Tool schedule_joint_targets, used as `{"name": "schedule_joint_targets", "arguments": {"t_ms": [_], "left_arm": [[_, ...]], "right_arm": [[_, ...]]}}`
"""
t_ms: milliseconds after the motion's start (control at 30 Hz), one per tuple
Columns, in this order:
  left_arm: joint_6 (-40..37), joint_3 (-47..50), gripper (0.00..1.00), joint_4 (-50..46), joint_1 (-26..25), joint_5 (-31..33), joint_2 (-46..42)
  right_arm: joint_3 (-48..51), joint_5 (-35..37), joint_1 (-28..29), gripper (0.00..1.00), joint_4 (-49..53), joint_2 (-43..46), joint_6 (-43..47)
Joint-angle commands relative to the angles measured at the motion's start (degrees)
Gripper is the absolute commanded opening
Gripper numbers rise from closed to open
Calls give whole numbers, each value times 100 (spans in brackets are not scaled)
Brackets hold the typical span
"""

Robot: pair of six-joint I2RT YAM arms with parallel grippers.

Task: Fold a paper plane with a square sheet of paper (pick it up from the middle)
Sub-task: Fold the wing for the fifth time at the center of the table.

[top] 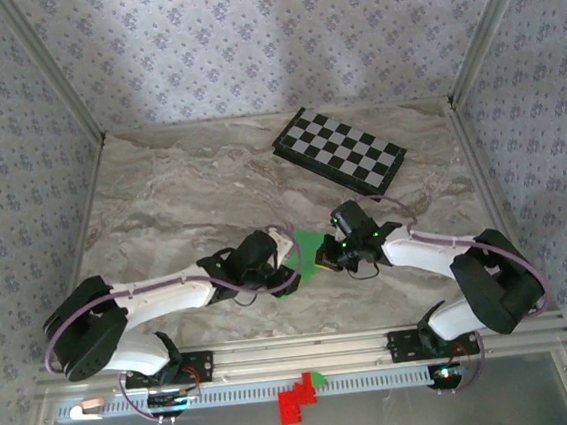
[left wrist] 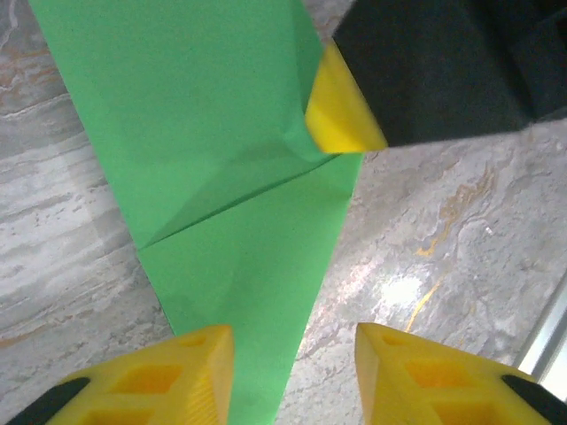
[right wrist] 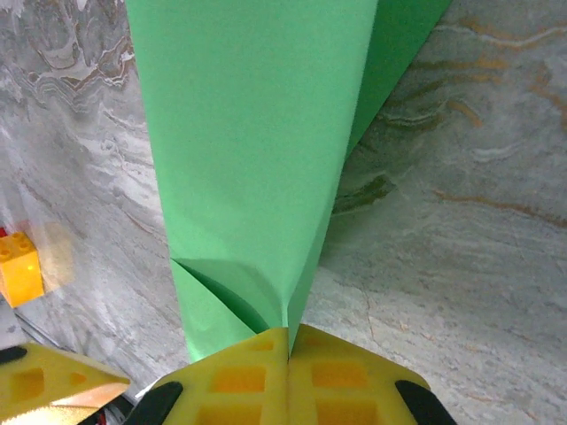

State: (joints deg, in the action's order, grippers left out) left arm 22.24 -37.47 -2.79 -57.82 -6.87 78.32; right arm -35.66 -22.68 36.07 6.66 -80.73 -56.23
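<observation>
The folding looks far along: the paper plane (right wrist: 248, 133) is a long, narrow green wedge with layered creases, so the step in hand is probably pressing or finishing one of the last folds.

The right tool (right wrist: 288, 341) is clamped tight on the paper, and the sheet fans out forward from between its closed fingers. In the left wrist view, the right tool's yellow tip pinches the edge of the paper ahead of the left tool (left wrist: 294, 341). The left tool's jaws stand apart and grip nothing. The wedge's narrow end runs back toward its left finger, with bare bench (left wrist: 461, 230) showing in front of the other.

The shadow beneath suggests the paper is lifted off the bench, though I cannot be sure.

Next, the left tool likely needs to take hold near the narrow end, squarely on the crease, so the right one can shift without the folds springing open.

I see no container. An orange block (right wrist: 18, 266) sits on the bench left of the right tool.
</observation>
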Motion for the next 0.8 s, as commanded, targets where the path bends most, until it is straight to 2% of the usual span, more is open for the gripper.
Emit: {"name": "schedule_joint_targets", "arguments": {"t_ms": [0,133,333,533,767], "left_arm": [[-605,100,45,76,-259,851,-68],[-905,-45,51,42,-649,1347,121],[-1173,-355,56,-97,-959,1909,582],[-1296,-518,59,-114,-1077,2435,890],[-1380,-734,60,-160,-1126,2672,1304]], "right_arm": [[103,-185,-73,0,-122,124,-367],[121,-299,-125,0,-233,168,-541],[162,-403,-193,0,-349,191,-690],[261,-446,-232,0,-480,226,-776],[336,-500,-241,0,-610,225,-850]]}}
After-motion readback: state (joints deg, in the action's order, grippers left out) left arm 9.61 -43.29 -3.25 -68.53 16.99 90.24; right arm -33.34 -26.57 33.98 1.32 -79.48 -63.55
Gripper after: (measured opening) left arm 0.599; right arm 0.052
